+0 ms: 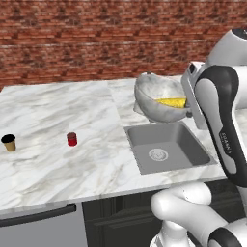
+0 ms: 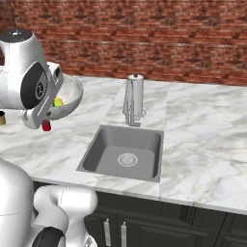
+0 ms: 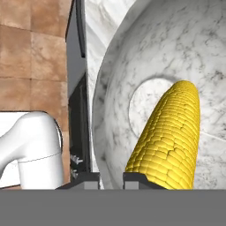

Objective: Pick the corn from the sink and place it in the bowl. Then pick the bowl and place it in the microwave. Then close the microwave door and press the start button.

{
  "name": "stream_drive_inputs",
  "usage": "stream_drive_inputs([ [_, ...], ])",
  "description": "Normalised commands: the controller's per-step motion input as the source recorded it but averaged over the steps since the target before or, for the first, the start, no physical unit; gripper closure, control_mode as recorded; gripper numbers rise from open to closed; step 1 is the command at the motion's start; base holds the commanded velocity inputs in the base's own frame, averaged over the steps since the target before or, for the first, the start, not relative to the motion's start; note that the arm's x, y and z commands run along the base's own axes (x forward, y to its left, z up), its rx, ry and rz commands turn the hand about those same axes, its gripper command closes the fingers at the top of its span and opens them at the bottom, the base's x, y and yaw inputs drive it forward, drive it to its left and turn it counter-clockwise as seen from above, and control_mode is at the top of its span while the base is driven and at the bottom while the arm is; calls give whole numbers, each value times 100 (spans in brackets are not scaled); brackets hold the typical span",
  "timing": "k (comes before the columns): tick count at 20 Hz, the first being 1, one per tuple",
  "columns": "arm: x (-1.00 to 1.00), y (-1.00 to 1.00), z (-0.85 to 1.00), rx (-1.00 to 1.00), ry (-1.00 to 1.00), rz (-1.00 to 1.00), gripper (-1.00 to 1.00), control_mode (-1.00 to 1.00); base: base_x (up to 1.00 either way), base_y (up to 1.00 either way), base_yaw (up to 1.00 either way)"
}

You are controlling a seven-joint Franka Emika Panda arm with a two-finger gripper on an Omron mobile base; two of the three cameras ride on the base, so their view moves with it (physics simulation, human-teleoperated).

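Note:
The mottled grey-white bowl (image 1: 153,99) hangs tilted in the air above the counter, behind the sink (image 1: 166,147). The yellow corn (image 3: 170,137) lies inside it, across the bottom and up the wall; it also shows as the corn (image 1: 172,102) over the lowered rim. My gripper (image 3: 111,178) is shut on the bowl's rim, one fingertip inside the bowl (image 3: 145,57) and one outside. From the right base view the bowl (image 2: 68,96) sits just past my hand. The grey basin of the sink (image 2: 103,144) holds nothing but its drain. The microwave and its door are out of view.
A small red cup (image 1: 72,139) and a small tan cup (image 1: 8,143) stand on the marble counter to the left. The chrome faucet (image 2: 134,99) rises behind the sink. A brick wall closes the back; dark cabinets run below the counter edge.

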Motion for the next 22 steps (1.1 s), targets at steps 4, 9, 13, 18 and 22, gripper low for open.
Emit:
stream_drive_inputs([
  [4, 0, 0, -6, -2, 0, -12, 100, -100, 0, 0, 0],
  [9, 0, 0, 0, 0, 0, 0, 100, 100, -12, 0, 0],
  [13, 0, 0, 0, 0, 0, 0, 100, 100, -93, 0, 1],
  [18, 0, 0, 0, 0, 0, 0, 100, 100, -39, 3, 52],
  [22, 0, 0, 0, 0, 0, 0, 100, 100, 0, 27, 79],
])
